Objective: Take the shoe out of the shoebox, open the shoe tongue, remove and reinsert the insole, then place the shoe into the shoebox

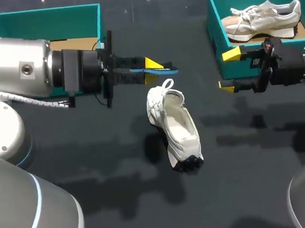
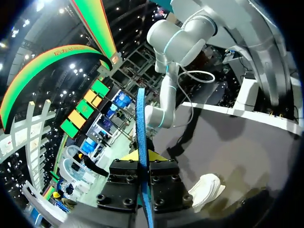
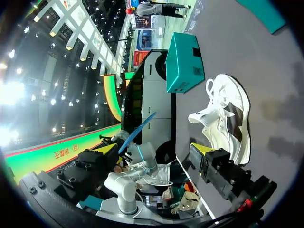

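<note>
The left tool (image 1: 154,67) pinches the blue insole (image 1: 168,69) edge-on, above the frame's center. The white shoe (image 1: 175,128) lies on the dark worktop (image 1: 93,166) at center. The right tool (image 1: 228,70) is spread, beside the upper-right shoebox (image 1: 214,30).

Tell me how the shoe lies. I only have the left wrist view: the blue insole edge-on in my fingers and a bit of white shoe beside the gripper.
Observer: The head view shows the white shoe lying on the table with its opening facing up. It is close to the tip of the blue insole held in the left gripper.
Operator: Is the right gripper free to steady it?
Observer: It looks free. The right gripper has its fingers open and empty, just in front of the right shoebox.
</note>
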